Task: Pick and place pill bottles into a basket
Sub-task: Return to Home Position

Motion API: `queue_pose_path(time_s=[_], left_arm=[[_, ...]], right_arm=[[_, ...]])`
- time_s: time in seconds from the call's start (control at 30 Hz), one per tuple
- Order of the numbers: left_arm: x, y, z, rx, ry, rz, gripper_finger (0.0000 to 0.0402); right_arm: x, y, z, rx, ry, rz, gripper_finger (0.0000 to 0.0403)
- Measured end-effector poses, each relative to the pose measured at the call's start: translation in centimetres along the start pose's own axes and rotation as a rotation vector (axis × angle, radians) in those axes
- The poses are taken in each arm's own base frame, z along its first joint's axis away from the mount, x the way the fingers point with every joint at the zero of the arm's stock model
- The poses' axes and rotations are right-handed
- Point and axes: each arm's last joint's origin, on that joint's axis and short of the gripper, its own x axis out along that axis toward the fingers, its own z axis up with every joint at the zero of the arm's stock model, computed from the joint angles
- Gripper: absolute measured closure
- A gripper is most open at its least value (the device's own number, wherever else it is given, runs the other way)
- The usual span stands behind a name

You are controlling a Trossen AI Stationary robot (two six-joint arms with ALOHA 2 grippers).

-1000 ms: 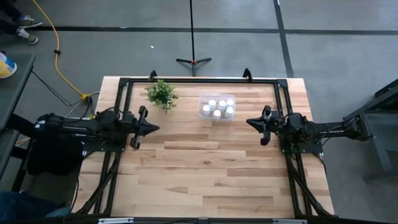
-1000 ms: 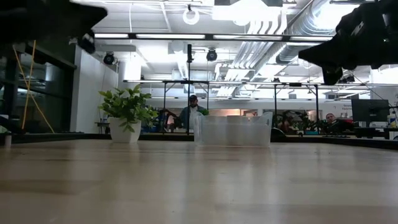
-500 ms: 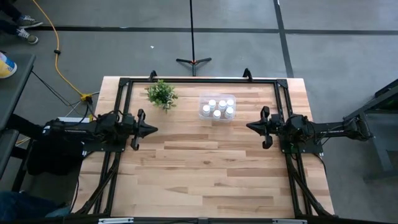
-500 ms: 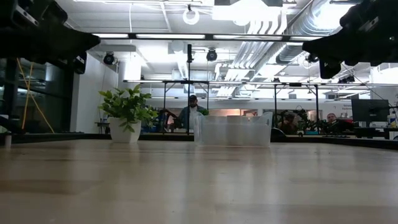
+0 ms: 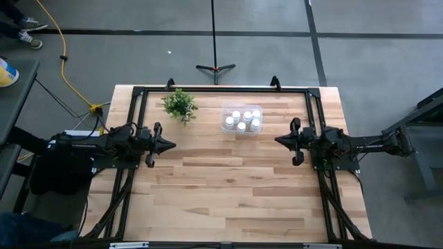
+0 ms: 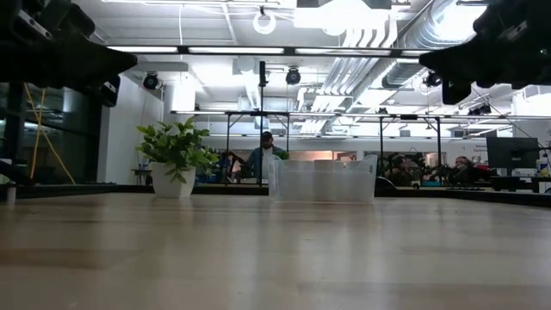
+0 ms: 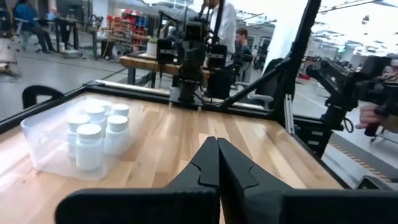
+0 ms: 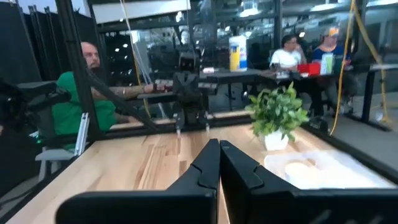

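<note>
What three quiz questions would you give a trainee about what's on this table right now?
1. True or false: one pill bottle lies on the table outside the clear bin.
2. What stands beside the bin, on the left arm's side? A) a cup B) a small green plant C) a box
3. How do the fingers of the left gripper and the right gripper stand?

Key
1. False: the pill bottles in view all stand inside the bin.
2. B.
3. Both pairs are shut, holding nothing.
</note>
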Motion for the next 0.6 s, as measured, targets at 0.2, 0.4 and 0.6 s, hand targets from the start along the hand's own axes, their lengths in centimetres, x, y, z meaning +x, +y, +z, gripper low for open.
queue_pose_path(time_s=[0.2, 0.4, 0.6], left_arm=[[0.0, 0.1, -0.6, -0.050, 0.063, 0.021, 0.0373], [0.0, 0.1, -0.4, -0.047, 0.040, 0.013, 0.0379], [0.0, 0.1, -0.4, -0.051, 0.036, 0.021, 0.0349]], right_arm=[[-0.1, 0.0, -1.1, 0.076, 0.116, 0.031, 0.0402], [0.0, 0.0, -0.8, 0.029, 0.084, 0.006, 0.0403], [0.0, -0.2, -0.6, 0.045, 0.061, -0.040, 0.0402]])
